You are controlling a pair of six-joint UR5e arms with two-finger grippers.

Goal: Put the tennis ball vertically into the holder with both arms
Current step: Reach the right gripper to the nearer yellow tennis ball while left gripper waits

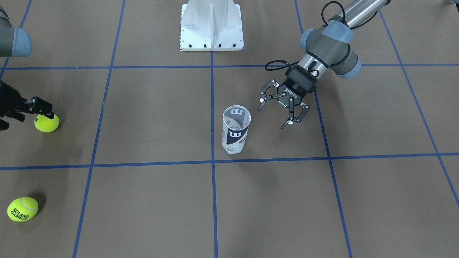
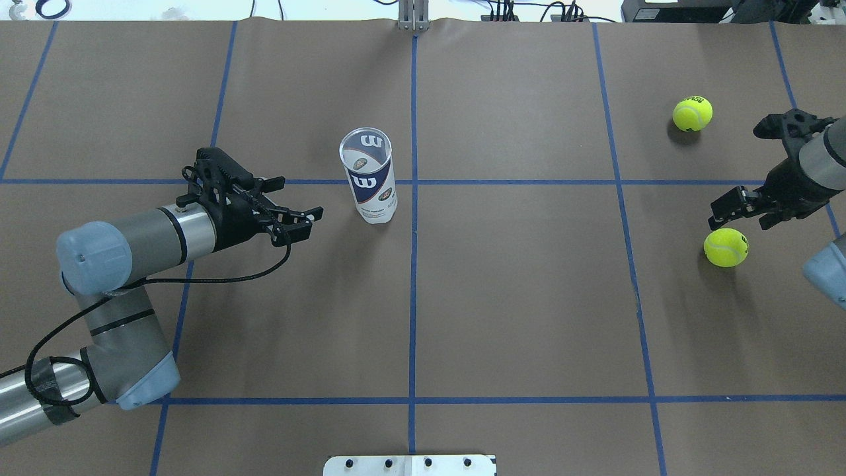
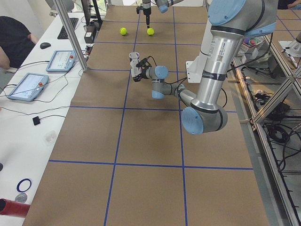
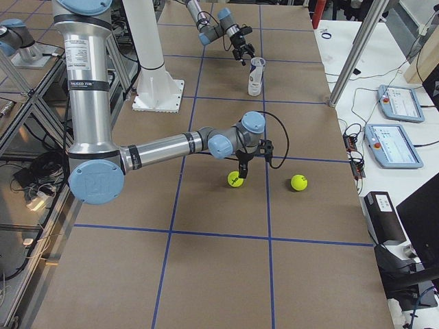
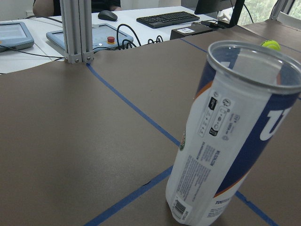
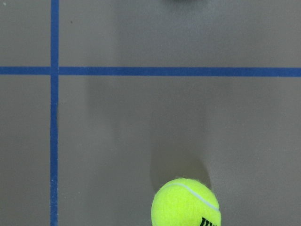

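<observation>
The holder (image 1: pixel 235 130), a clear can with a navy-and-white label, stands upright and empty near the table's middle; it also shows in the overhead view (image 2: pixel 369 178) and fills the left wrist view (image 5: pixel 230 136). My left gripper (image 1: pixel 273 116) is open and empty, level with the can and a short way beside it, apart from it (image 2: pixel 297 205). A yellow tennis ball (image 1: pixel 46 123) lies on the table at the right side. My right gripper (image 2: pixel 740 221) hangs open just above and beside this ball (image 2: pixel 726 247), not holding it. The ball sits at the bottom of the right wrist view (image 6: pixel 186 203).
A second tennis ball (image 1: pixel 22 209) marked "Roland Garros" lies further from the robot (image 2: pixel 692 114). The white pedestal base (image 1: pixel 211 27) stands at the robot's side of the table. Blue tape lines cross the brown surface. Tablets and cables lie past the far table edge.
</observation>
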